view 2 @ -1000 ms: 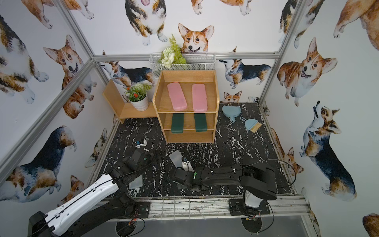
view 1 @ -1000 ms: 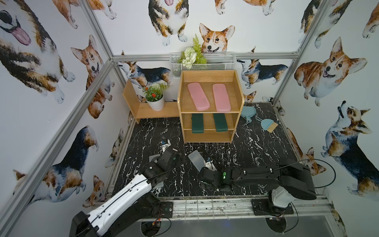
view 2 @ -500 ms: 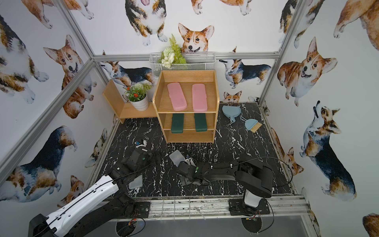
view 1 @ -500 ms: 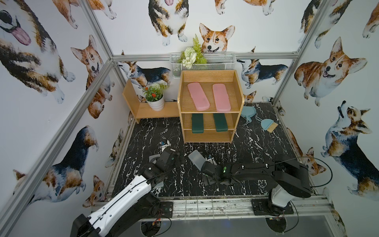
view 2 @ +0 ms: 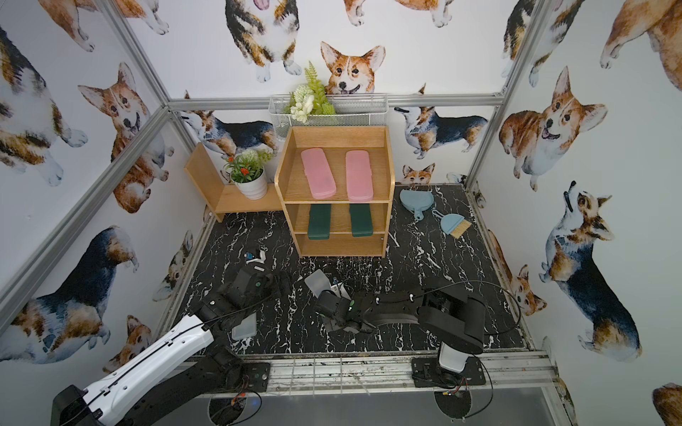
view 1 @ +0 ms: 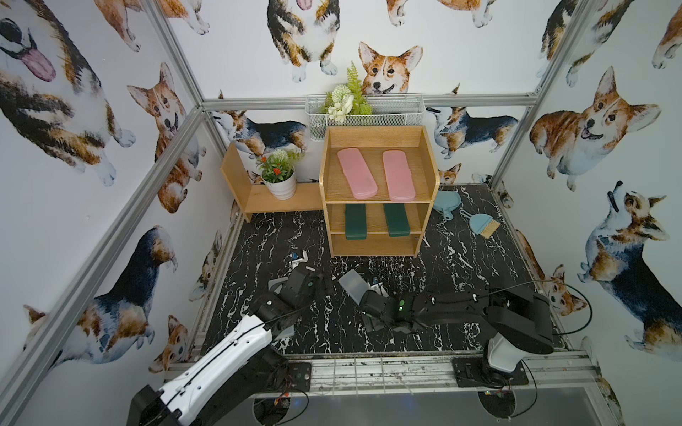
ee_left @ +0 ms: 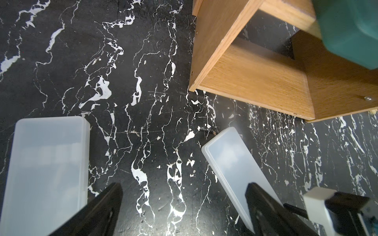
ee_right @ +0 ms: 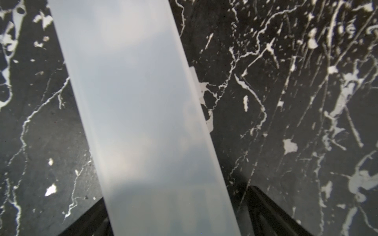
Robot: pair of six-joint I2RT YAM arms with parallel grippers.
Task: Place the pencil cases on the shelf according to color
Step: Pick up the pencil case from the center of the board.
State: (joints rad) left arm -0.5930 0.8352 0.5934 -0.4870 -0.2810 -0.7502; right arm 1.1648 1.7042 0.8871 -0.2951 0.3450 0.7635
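Stretching low, the right pincer [ee_right: 178, 195] straddles a frosted case [ee_right: 133, 102].

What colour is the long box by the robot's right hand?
The box is frosted grey-white, clearest in the right wrist view.

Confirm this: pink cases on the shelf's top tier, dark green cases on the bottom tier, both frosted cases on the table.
The dark green cases lie on the shelf's middle tier, not the bottom; both top views show it. Pink cases and frosted cases are as stated.
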